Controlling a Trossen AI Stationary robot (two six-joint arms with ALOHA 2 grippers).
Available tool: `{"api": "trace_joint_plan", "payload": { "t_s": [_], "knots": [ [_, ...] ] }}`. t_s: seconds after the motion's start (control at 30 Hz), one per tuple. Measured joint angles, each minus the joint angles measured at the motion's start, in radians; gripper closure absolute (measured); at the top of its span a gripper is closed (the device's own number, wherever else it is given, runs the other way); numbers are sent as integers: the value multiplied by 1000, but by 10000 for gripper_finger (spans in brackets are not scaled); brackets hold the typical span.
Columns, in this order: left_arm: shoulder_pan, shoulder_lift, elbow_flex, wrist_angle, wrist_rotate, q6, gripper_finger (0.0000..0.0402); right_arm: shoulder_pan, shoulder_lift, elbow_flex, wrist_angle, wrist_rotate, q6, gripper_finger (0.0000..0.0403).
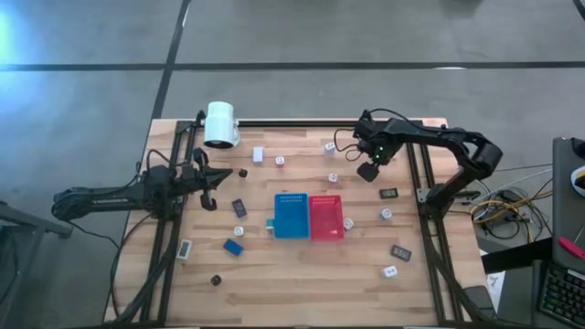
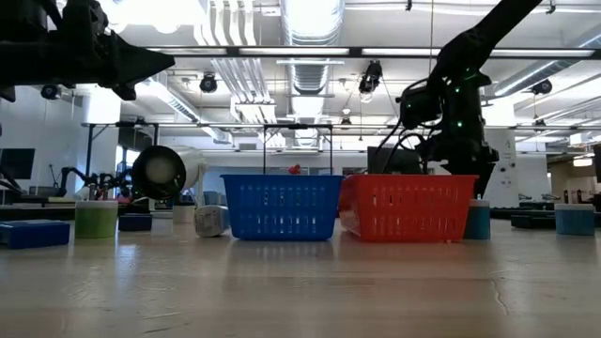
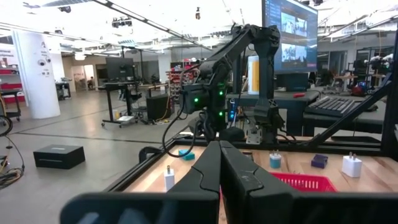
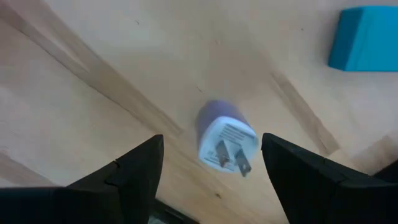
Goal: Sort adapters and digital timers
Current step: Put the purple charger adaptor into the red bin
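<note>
- High view: right gripper [image 1: 368, 171] hangs over the table's far right, at about one o'clock from the blue basket [image 1: 292, 216] and red basket [image 1: 325, 217], presumably lining up a pick. Adapters and digital timers lie scattered all round the baskets, one timer [image 1: 233, 247] at eight o'clock from the blue one.
- Low view: both baskets stand side by side mid-table, likely one per kind.
- Left wrist view: left gripper [image 3: 219, 163] waits at the table's left edge, fingers pressed together, holding nothing.
- Right wrist view: fingers spread wide, an adapter [image 4: 226, 143] lying between them, prongs up, untouched; a teal timer [image 4: 365, 38] lies at two o'clock from it.
</note>
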Motion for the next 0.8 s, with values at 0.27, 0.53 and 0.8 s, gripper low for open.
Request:
{"api": "trace_joint_plan", "payload": {
  "t_s": [0.27,0.53,0.8],
  "knots": [
    [0,0,0,0,0,0,399,0,4,-13,4,32,28,159],
    [0,0,0,-1,0,0,399,-1,5,-44,18,32,23,174],
    [0,0,0,-1,0,0,399,-1,5,-68,65,32,13,191]
  ]
}}
